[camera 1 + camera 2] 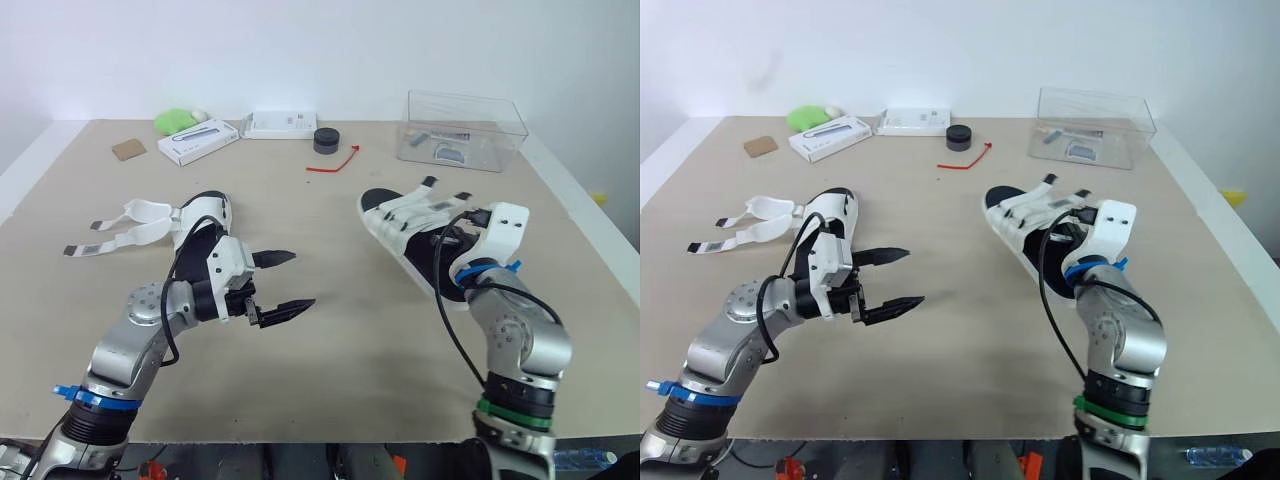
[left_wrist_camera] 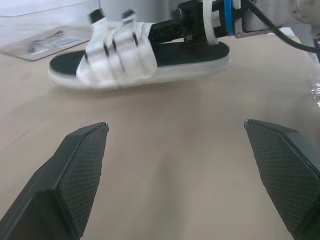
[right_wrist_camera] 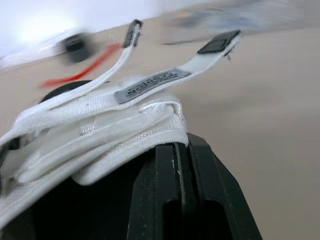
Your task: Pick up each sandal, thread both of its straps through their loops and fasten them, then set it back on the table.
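The table (image 1: 330,360) holds both sandals, well apart. The right sandal (image 1: 405,222) lies on a diagonal, toe far and toward my left, heel near and toward my right. Its white bands are bunched across the upper. The left sandal (image 1: 212,210) lies at my left with its long axis running roughly away from me. Its heel end is hidden under my left wrist.

The left claw (image 1: 303,279) hovers low over bare table between the two sandals, spread wide and holding nothing. It points to my right, straight at the right sandal's side, so the left sandal sits behind and beside it. The right claw (image 3: 184,146) is at the right sandal's heel end. Its fingers are pressed together and tucked in under the bands. I can't tell whether they pinch any webbing.

The left sandal's two loose straps (image 1: 125,225) trail flat on the table to my far left, away from both claws. On the right sandal two strap ends (image 3: 220,42) stick up free past the far edge. I read them as threaded, but I can't tell if they are fastened down.

The relation I'm steering by is this. The open sandal is on the left arm's side, just beside that wrist, but the claw faces away from it. My guess is the left arm must swing back left before it can reach those straps.
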